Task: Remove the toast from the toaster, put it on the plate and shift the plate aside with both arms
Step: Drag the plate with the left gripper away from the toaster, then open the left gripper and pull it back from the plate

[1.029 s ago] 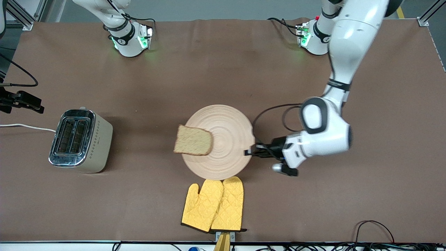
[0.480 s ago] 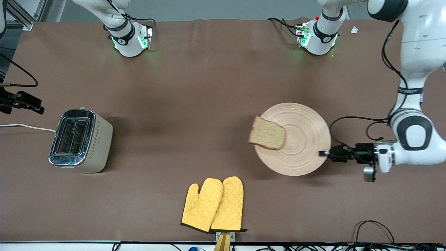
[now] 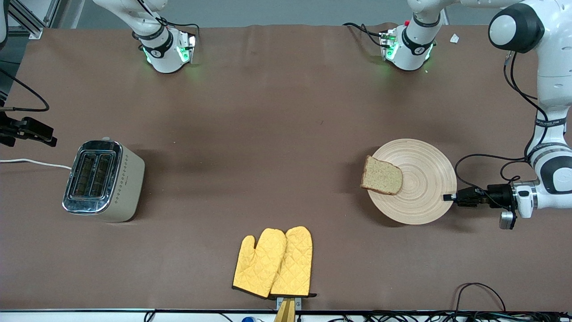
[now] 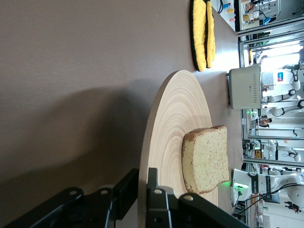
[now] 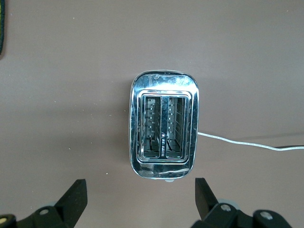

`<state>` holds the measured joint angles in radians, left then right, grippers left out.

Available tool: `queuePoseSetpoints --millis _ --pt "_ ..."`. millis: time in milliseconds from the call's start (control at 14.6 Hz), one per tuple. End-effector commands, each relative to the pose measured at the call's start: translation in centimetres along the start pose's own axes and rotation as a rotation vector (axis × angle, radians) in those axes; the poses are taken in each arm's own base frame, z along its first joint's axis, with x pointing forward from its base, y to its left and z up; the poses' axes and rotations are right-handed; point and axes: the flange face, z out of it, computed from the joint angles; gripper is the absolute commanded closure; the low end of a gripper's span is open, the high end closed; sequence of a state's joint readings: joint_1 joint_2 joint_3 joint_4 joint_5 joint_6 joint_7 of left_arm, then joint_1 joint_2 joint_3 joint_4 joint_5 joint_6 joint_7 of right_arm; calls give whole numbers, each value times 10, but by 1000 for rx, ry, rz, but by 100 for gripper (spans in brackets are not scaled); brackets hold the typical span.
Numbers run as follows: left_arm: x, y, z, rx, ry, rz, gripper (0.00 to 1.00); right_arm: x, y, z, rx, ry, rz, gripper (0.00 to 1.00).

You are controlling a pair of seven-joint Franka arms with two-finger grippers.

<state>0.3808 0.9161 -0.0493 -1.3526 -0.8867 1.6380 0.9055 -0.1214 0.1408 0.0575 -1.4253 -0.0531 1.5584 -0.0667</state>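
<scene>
There's the round, flat, light wooden plate [image 3: 420, 188] with its ring grain, toward the left arm's end of the desk, its rim pinched by the left hand [image 3: 448, 197]. One slice of brown, speckled wholegrain toast [image 3: 381, 175] lies flat on it, overhanging the rim on the side toward the right arm's end.

No words or numbers can be read anywhere; the toaster [image 3: 103, 181] has a tiny dark mark on its side and the left arm [image 3: 550, 121] a small printed line, both too small to read.
</scene>
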Motion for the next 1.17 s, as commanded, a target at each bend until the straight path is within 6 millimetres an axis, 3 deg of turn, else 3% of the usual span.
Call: queuePoseSetpoints --millis 0,206,412,618,755,824,1029,1098 --pt "1 -14 -4 -27 4 2 100 -3 0 -1 16 7 -2 0" --pt "-7 -35 0 -21 23 -17 99 -3 0 -1 16 6 -2 0" --pt "-9 -40 1 -23 26 -22 98 -3 0 -1 16 7 -2 0" --pt "-8 -37 -2 -20 29 -18 74 -3 -1 -2 16 7 -4 0" --pt "-8 -35 -9 -18 36 -15 28 -3 -1 -2 16 7 -4 0" --pt "-8 -33 -14 -13 39 -11 0 -3 -1 -2 16 7 -4 0" --pt "9 -9 -41 107 -27 57 0 -3 -1 -2 16 7 -5 0" --pt "21 11 -55 174 -53 102 0 -3 -1 -2 16 7 -5 0"
